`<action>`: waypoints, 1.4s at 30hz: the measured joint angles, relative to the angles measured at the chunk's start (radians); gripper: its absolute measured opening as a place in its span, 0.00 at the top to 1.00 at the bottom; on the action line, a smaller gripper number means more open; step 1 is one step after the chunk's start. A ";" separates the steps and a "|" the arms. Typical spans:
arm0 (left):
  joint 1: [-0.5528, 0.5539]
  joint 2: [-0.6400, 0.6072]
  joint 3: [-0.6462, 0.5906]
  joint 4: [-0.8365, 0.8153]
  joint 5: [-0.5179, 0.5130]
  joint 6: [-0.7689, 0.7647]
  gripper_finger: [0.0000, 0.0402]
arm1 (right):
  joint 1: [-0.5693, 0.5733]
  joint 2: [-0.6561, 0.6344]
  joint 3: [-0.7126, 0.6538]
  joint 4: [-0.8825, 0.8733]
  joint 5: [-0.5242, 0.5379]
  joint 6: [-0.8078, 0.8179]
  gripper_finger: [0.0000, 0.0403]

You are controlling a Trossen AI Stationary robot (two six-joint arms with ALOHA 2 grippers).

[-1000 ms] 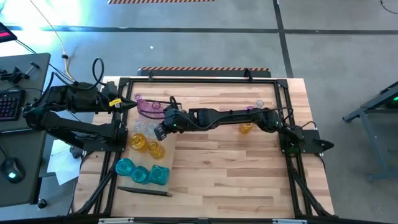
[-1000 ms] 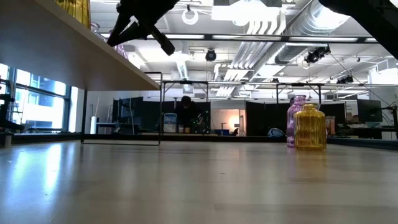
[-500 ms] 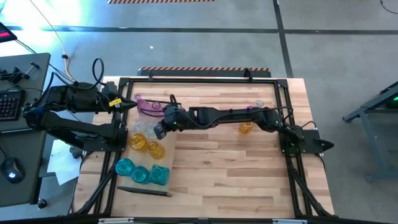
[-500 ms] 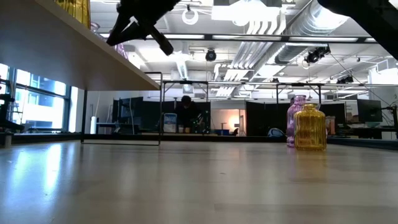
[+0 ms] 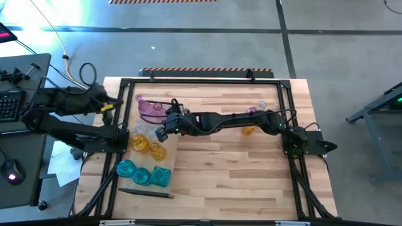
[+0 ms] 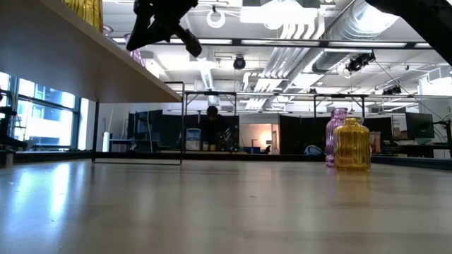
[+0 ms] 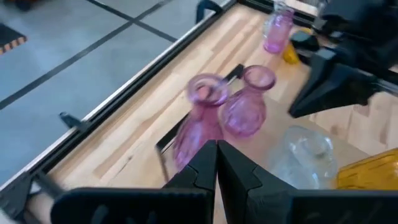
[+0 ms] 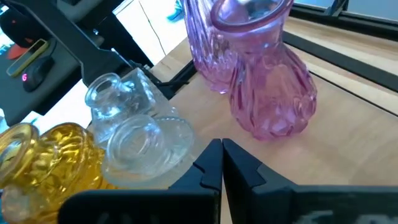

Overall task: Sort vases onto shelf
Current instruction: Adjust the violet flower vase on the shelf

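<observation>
Right gripper (image 5: 161, 133), fingers pressed together and holding nothing, hangs just beside two ribbed pink vases (image 8: 267, 81) and two clear glass vases (image 8: 134, 134) crowded on the shelf (image 5: 164, 145). Left gripper (image 7: 217, 163), likewise together and empty, sits at the table's (image 5: 226, 169) left edge. Bare butcher-block lies open toward the right.

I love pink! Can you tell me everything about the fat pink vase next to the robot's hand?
The round pink vase is see-through glass with swirly ribs, a fat belly, a narrow neck and a flared open mouth. It stands upright on the shelf, looks empty, and sits right against a taller pink vase behind it. The shut right hand is near it but not touching. Clear vases stand beside it.
</observation>
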 joint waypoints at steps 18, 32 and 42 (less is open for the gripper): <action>0.000 -0.189 -0.383 -0.027 -0.103 -0.107 0.99 | 0.013 -0.052 0.087 -0.099 0.237 -0.053 1.00; 0.000 -0.359 -0.468 0.011 -0.067 -0.204 0.99 | 0.041 -0.068 0.087 -0.106 0.284 -0.053 1.00; -0.001 -0.363 -0.468 0.197 -0.040 -0.285 0.99 | 0.043 -0.068 0.087 -0.087 0.282 -0.060 1.00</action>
